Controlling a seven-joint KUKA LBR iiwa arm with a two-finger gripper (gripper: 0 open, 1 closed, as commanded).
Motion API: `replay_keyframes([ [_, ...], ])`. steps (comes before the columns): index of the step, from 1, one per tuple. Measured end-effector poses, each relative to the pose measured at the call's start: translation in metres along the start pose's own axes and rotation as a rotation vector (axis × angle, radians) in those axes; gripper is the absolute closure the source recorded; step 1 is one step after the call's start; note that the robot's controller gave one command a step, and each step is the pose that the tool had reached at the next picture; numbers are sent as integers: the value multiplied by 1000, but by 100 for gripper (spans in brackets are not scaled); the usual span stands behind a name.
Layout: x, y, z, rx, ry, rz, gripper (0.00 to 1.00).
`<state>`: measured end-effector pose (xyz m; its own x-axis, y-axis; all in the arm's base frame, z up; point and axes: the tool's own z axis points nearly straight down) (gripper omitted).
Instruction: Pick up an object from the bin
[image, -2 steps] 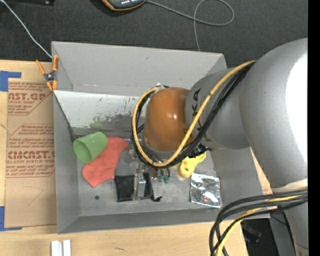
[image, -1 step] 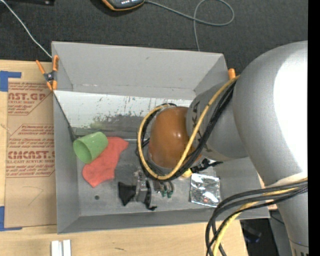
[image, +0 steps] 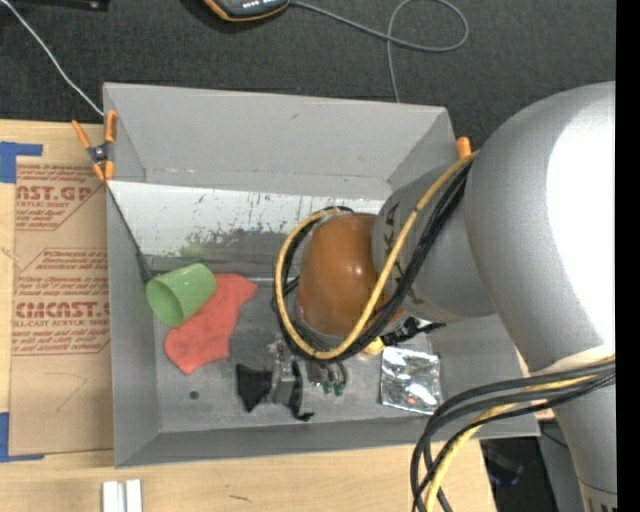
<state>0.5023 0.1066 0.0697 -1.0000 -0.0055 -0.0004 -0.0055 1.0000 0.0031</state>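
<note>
The two dark fingers (image: 252, 386) are standing apart with their tips low over the bin floor, and only bare grey floor is showing between them, so nothing is being clamped. The gripper (image: 275, 392) is hanging near the front wall of the grey metal bin (image: 270, 140), and every place below is being given from it. Farthest to the left of the gripper and somewhat behind it, a green plastic cup (image: 182, 293) is lying on its side with its open mouth turned toward the left wall. Between that cup and the gripper, a salmon-red cloth (image: 208, 325) is lying crumpled on the floor, its upper edge touching the cup and its lower lobe sitting just to the left of the gripper; this is the thing lying nearest the fingers, apart from them and not gripped. Directly behind and above the gripper, the orange cover (image: 335, 275) of the wrist is sitting ringed by looping yellow-and-black cables (image: 284, 300). To the right of the gripper, near it on the floor, a crumpled silver foil packet (image: 410, 380) is lying flat, apart from the fingers.
</note>
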Motion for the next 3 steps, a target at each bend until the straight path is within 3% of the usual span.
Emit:
replay_keyframes([
  [1,-5,-1,-128,-1,-1,-8,100],
  [2,-5,-2,-128,-1,-1,-8,100],
  [3,-15,-6,-222,-1,0,-5,100],
])
